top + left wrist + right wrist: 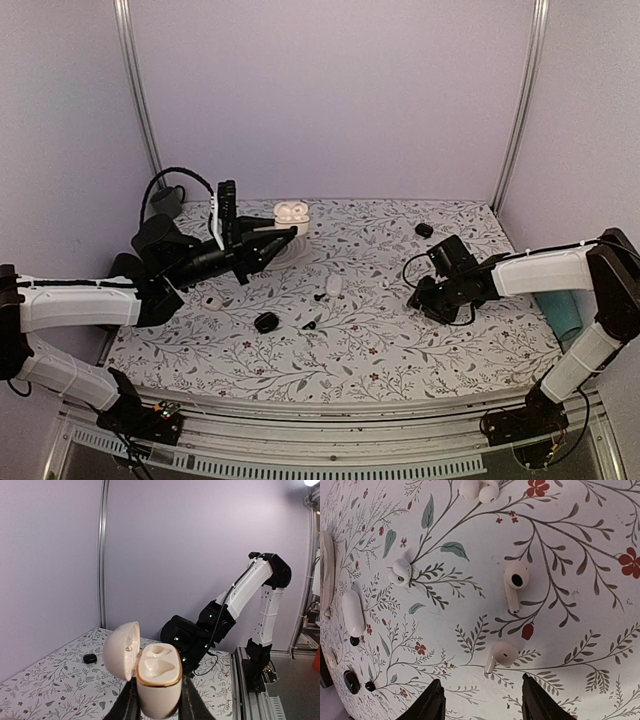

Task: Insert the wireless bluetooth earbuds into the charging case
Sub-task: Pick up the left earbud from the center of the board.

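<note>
My left gripper is shut on the white charging case and holds it upright above the table, with its lid swung open to the left and both sockets empty. In the top view the case is at the back centre, at the left gripper's tip. My right gripper is open and hovers low over the floral table. A white earbud lies just ahead, between the two fingers. A second earbud lies farther ahead. Two more white earbuds lie beyond.
A white oblong piece and small black bits lie at the left of the right wrist view. In the top view a black lump, another black piece and a teal cup are on the table. The right arm faces the case.
</note>
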Robot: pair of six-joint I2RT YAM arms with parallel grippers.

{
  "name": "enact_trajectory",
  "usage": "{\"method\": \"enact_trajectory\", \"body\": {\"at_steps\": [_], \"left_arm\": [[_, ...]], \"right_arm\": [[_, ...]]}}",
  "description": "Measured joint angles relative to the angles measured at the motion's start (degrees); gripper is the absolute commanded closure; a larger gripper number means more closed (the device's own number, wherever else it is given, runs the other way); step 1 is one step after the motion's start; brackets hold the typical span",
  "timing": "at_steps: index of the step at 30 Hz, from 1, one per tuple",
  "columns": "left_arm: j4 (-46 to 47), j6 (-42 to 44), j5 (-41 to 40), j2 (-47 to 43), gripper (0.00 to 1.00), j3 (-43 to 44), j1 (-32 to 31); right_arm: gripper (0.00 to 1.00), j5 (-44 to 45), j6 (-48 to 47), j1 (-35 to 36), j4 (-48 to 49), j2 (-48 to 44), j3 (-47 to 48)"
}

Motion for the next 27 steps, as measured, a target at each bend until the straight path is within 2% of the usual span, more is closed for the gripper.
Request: {"method": "enact_trajectory", "body": {"at_steps": [11, 14, 27], "left_arm": [[-1.75, 0.46, -0.02, -0.02, 1.00, 0.00, 0.00], [-1.95, 0.52, -0.04, -0.35, 1.00, 0.00, 0.00], [-2.01, 0.85, -0.07, -0.61, 1.00, 0.00, 0.00]], "right_arm": [[0.49, -1.22, 4.57, -0.35, 2.86, 3.98, 0.50], [0.53, -1.09, 4.63, -0.61, 2.86, 4.87, 1.51], [0.55, -1.16, -2.51, -0.61, 1.25, 9.66, 7.02]]}}
